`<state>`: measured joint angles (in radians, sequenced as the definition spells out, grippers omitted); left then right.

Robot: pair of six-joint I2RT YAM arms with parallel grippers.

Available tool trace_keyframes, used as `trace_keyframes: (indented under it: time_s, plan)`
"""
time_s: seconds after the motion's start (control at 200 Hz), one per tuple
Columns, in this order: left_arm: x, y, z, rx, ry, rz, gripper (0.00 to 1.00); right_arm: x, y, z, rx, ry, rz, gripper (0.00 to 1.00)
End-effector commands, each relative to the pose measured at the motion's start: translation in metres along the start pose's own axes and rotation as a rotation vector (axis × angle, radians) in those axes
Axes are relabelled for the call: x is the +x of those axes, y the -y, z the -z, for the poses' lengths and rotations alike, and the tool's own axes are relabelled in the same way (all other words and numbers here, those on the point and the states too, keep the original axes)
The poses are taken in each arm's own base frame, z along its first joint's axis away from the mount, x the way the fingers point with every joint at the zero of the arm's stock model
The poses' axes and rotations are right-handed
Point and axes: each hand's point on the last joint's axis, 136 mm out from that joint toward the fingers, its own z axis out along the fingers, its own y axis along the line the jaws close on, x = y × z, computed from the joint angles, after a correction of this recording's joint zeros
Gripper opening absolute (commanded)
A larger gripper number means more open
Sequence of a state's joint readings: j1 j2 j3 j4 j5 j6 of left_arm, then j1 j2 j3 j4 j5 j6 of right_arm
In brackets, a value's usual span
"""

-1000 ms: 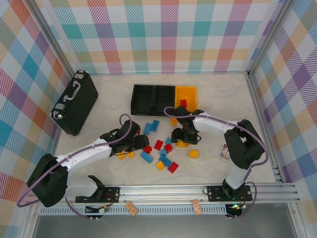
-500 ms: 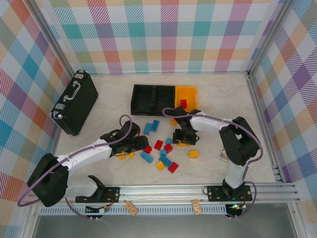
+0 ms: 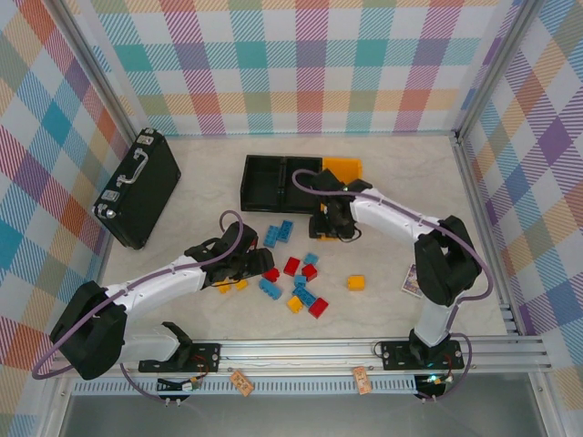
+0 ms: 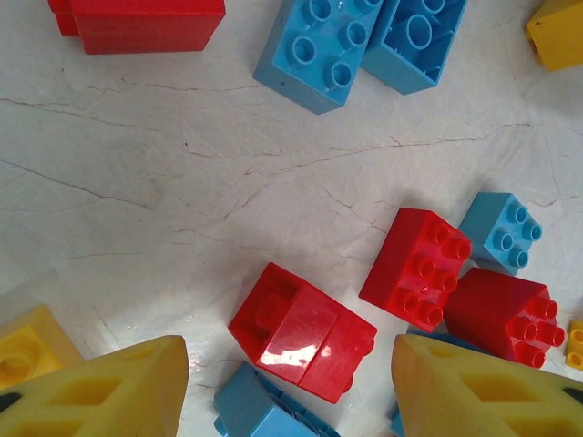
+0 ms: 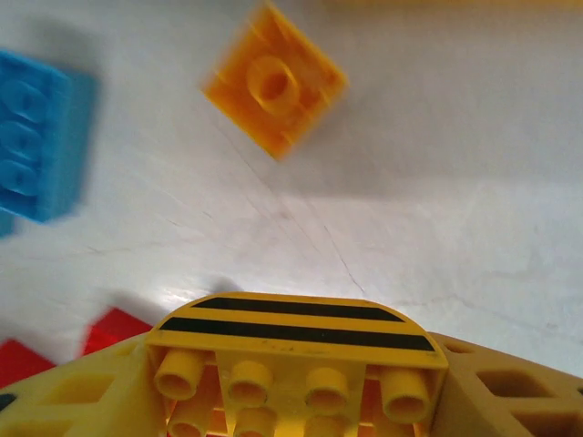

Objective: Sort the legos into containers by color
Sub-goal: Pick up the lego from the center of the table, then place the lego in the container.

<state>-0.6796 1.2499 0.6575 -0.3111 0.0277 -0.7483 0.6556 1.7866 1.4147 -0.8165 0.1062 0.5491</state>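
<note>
- Yellow studded plastic lego with black stripes (image 5: 296, 332), bottom centre, pinched between the fingers of right gripper (image 5: 291, 391).
- Left gripper (image 4: 291, 391), fingers spread, hovers over red plastic lego (image 4: 301, 330), lower centre.

glossy plastic legos (image 4: 302, 332), smooth table (image 4: 137, 182)

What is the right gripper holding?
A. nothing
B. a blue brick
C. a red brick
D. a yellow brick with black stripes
D: in the right wrist view, the yellow brick with two black stripes sits clamped in the right gripper, studs toward the camera.
</note>
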Motion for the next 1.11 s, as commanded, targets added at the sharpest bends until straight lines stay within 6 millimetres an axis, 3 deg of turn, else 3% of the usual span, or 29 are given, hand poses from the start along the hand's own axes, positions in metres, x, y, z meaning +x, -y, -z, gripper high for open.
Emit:
trace_keyframes:
  time_s: [0.0,0.25,0.51,0.74,1.1]
  plan:
    - [-0.009,0.009,0.009,0.03,0.043,0.015,0.61,-0.025,-0.014,0.01,-0.009,0.039,0.066,0.58]
    - [-0.014,0.008,0.021,0.031,0.076,0.03,0.61,-0.09,-0.048,0.008,-0.044,0.103,0.112,0.58]
    - [-0.013,-0.004,0.031,0.0,0.099,0.041,0.61,-0.128,-0.052,-0.02,-0.036,0.096,0.088,0.58]
    - [-0.01,-0.01,0.031,-0.022,0.099,0.043,0.61,-0.134,-0.049,-0.049,-0.006,0.057,0.063,0.59]
    - [-0.008,-0.011,0.024,-0.027,0.082,0.042,0.61,-0.139,-0.045,-0.066,0.024,0.049,0.06,0.6]
